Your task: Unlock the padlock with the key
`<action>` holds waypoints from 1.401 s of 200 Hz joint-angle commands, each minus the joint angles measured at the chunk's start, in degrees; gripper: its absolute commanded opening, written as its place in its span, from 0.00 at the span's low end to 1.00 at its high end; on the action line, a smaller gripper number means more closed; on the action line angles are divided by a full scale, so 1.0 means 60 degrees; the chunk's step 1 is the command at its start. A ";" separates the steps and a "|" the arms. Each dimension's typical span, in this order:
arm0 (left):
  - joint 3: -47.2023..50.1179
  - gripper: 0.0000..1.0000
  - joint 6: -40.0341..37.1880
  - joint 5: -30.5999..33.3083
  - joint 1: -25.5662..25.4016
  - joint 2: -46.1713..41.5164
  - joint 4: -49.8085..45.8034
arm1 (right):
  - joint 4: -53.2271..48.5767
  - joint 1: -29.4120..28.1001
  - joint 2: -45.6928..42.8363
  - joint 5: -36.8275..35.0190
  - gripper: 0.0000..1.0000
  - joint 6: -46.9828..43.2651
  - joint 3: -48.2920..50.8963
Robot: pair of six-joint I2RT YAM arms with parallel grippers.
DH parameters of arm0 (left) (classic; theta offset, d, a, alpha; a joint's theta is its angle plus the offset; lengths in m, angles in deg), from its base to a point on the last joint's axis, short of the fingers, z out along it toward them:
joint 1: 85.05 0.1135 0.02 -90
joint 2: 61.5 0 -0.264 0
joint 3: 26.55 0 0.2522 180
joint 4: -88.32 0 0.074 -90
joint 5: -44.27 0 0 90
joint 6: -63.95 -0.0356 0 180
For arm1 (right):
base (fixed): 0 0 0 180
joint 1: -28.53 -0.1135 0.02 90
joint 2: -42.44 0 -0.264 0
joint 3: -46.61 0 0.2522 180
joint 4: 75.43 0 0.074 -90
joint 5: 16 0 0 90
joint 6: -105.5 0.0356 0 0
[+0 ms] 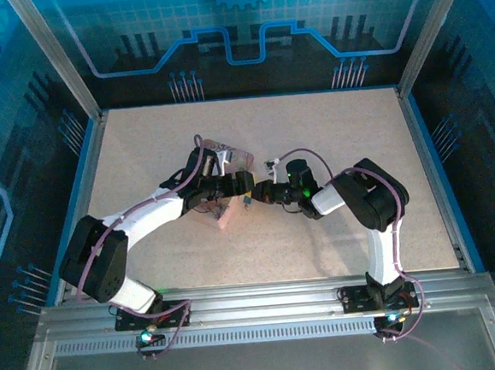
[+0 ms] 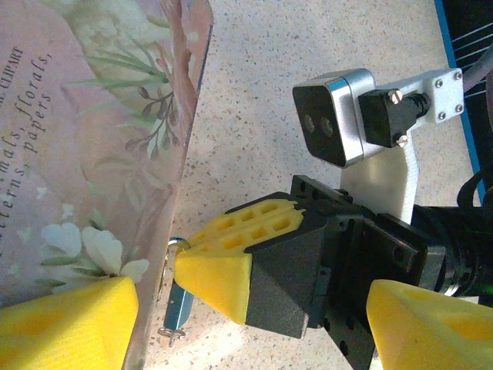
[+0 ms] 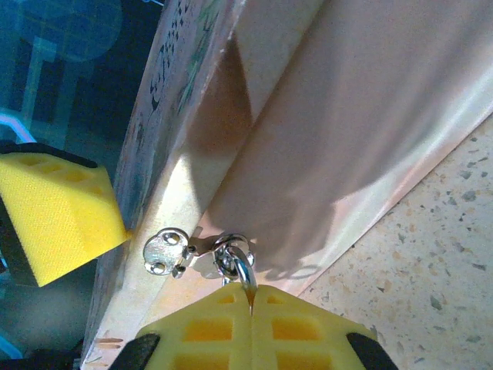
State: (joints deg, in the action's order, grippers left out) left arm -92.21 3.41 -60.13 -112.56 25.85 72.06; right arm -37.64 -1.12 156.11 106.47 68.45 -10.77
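The tiny padlock [image 2: 179, 302] hangs at the edge of the pink illustrated box [image 2: 85, 139]; its body looks bluish-silver here. Its shackle [image 3: 243, 271] runs through a silver hasp [image 3: 166, 253] on the box side and into the tips of my right gripper [image 3: 252, 291], which is shut on it. From the left wrist, the right gripper [image 2: 189, 270] sits just right of the padlock. A small wire ring and stub [image 2: 171, 333] stick out of the padlock's lower end; I cannot tell if this is the key. My left gripper [image 2: 254, 297] is open, straddling the box edge and the right fingers.
The pink box [image 1: 225, 206] lies mid-table with both grippers meeting at it, the left gripper [image 1: 233, 184] and the right gripper [image 1: 263, 192]. One left finger [image 3: 62, 212] rests against the box face. Speckled tabletop [image 1: 337, 126] stretches around, bounded by blue rails.
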 commanded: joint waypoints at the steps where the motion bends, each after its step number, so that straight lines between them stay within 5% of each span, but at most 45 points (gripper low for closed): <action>1: 0.0558 0.80 0.0028 0.0215 -0.0044 0.0090 -0.1666 | 0.0875 0.0447 -0.0062 -0.0587 0.00 -0.0137 -0.0391; 198: 0.0964 0.81 0.0274 0.0196 0.0121 -0.0249 -0.1452 | 0.0720 0.0876 -0.0197 -0.1098 0.00 -0.0180 -0.0573; 234: 0.0680 0.84 0.0447 -0.0286 0.0720 -0.0822 -0.1066 | -0.1129 0.0966 -0.1731 -0.1119 0.00 -0.1281 -0.0048; 280: -0.0246 0.88 0.0018 -0.0573 0.1569 -0.1895 -0.1320 | -0.6742 0.0859 -0.4611 -0.1152 0.00 -0.3670 -0.0147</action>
State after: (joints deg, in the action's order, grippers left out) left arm -89.96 5.09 -61.77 -105.81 19.25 67.14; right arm -57.05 3.89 136.02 99.82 56.60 -10.86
